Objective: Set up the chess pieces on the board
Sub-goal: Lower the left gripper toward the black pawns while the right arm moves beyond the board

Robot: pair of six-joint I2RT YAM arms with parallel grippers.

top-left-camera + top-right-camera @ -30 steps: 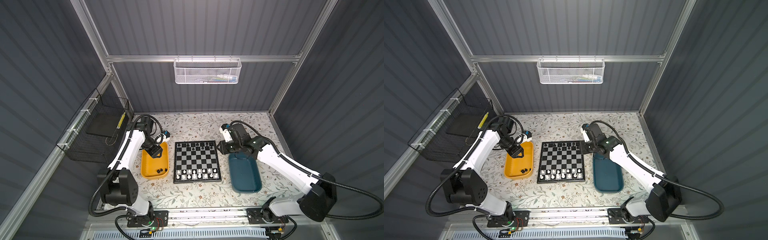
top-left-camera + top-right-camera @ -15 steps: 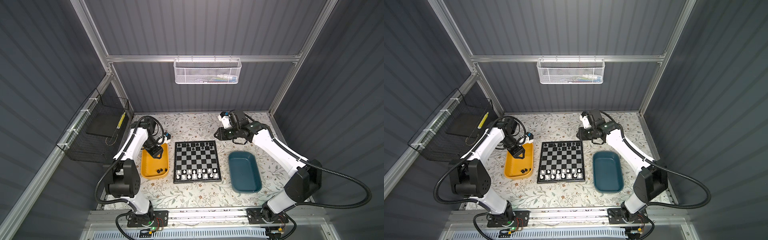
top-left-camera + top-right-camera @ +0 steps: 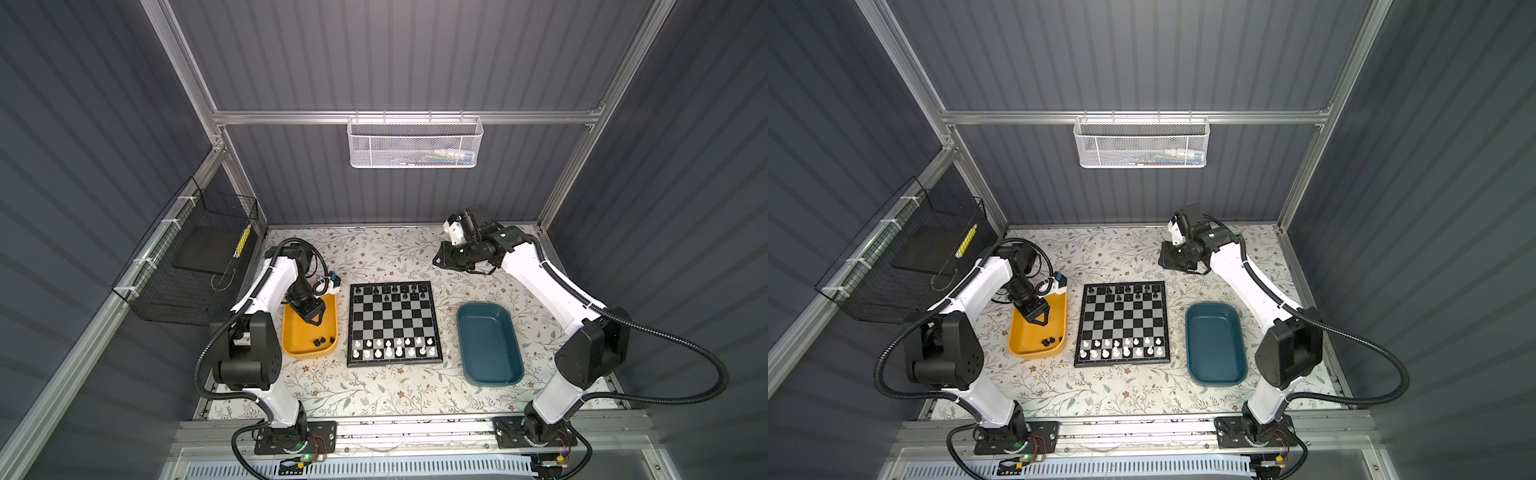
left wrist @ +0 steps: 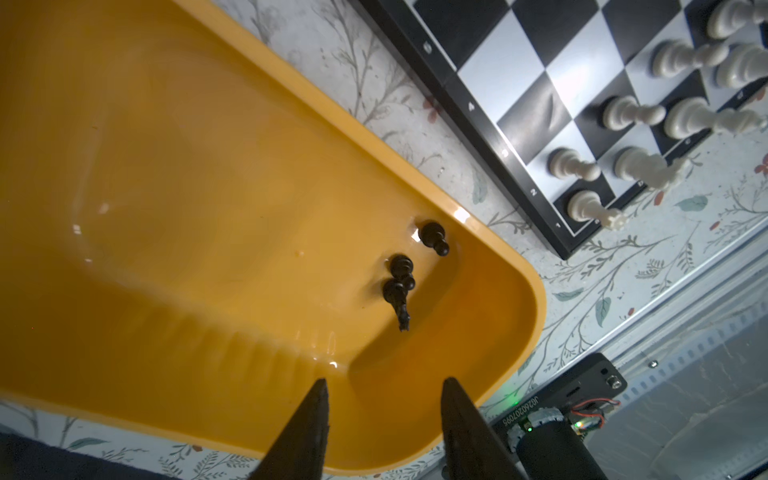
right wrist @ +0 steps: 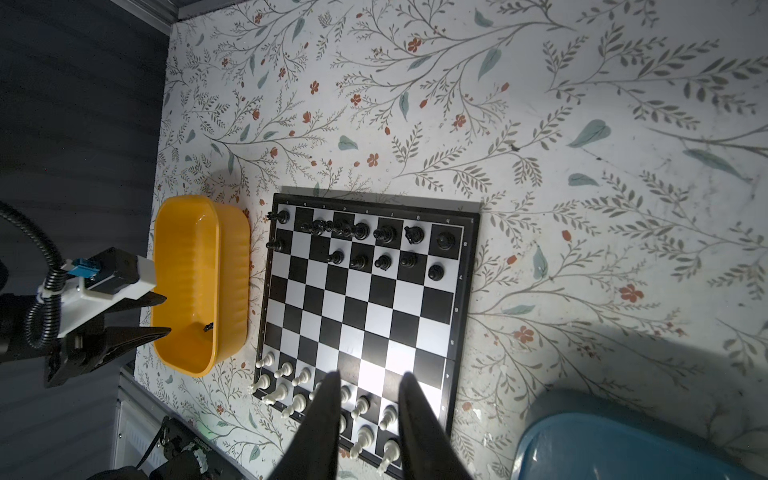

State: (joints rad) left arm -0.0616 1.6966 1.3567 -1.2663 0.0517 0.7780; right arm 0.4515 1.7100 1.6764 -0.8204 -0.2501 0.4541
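The board (image 3: pixel 392 320) (image 3: pixel 1123 322) lies mid-table. White chess pieces (image 3: pixel 392 348) (image 3: pixel 1121 348) fill its two near rows, and black ones (image 3: pixel 392 291) (image 5: pixel 361 245) stand in its two far rows. Three black pieces (image 3: pixel 322 341) (image 4: pixel 399 278) lie in the near corner of the yellow tray (image 3: pixel 309 353) (image 4: pixel 166 208). My left gripper (image 3: pixel 314 327) (image 4: pixel 384 380) hangs open over that tray, short of those pieces, holding nothing. My right gripper (image 3: pixel 438 261) (image 5: pixel 369 374) is raised behind the board's far right corner, open and holding nothing.
A teal tray (image 3: pixel 490 345) (image 5: pixel 623 449) with nothing in it sits right of the board. A white mesh basket (image 3: pixel 415 141) hangs on the back wall. A black wire basket (image 3: pixel 187 266) is fixed to the left wall.
My right gripper has risen from beside the board's right edge and swung to the back of the table. My left gripper has shifted a little nearer along the yellow tray.
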